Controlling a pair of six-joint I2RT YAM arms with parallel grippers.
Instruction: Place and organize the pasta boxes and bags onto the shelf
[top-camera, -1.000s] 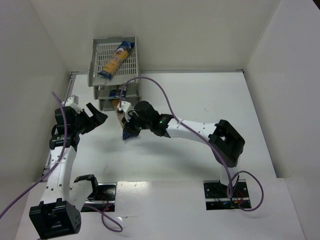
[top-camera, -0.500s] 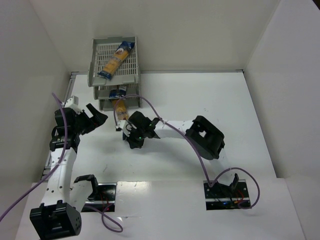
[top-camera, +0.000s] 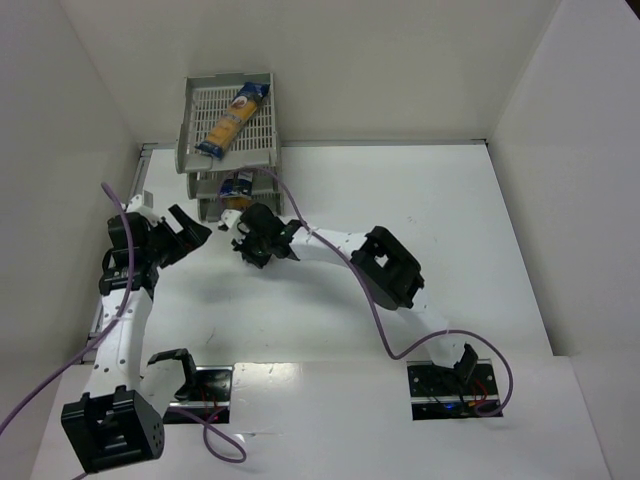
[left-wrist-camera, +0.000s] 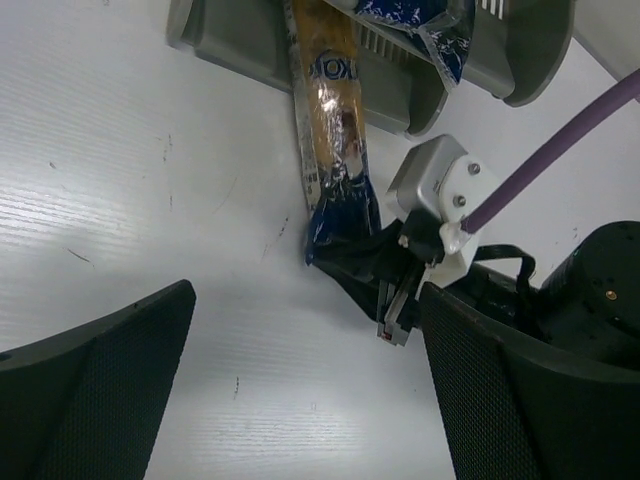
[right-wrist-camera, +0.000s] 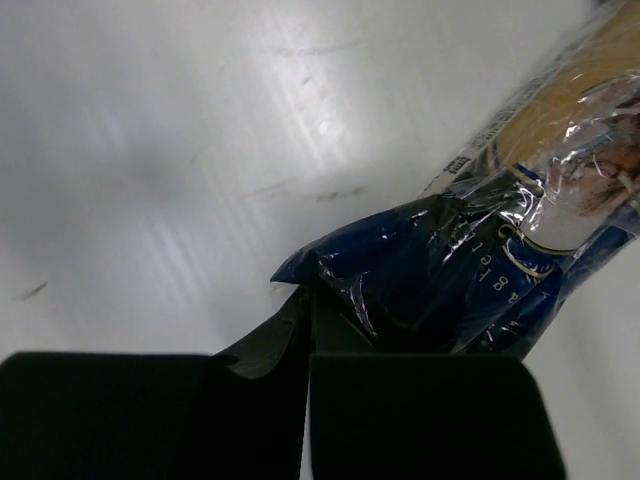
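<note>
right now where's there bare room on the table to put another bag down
The widest bare patch of table lies between the right arm and the right wall, up to the back wall. It is crowded before the shelf, where the right tool, shut and empty against a pasta bag, and the open left tool sit close.

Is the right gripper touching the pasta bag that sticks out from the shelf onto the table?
Touching. In the right wrist view, the shut right gripper presses against the crumpled dark blue end of the pasta bag.
</note>
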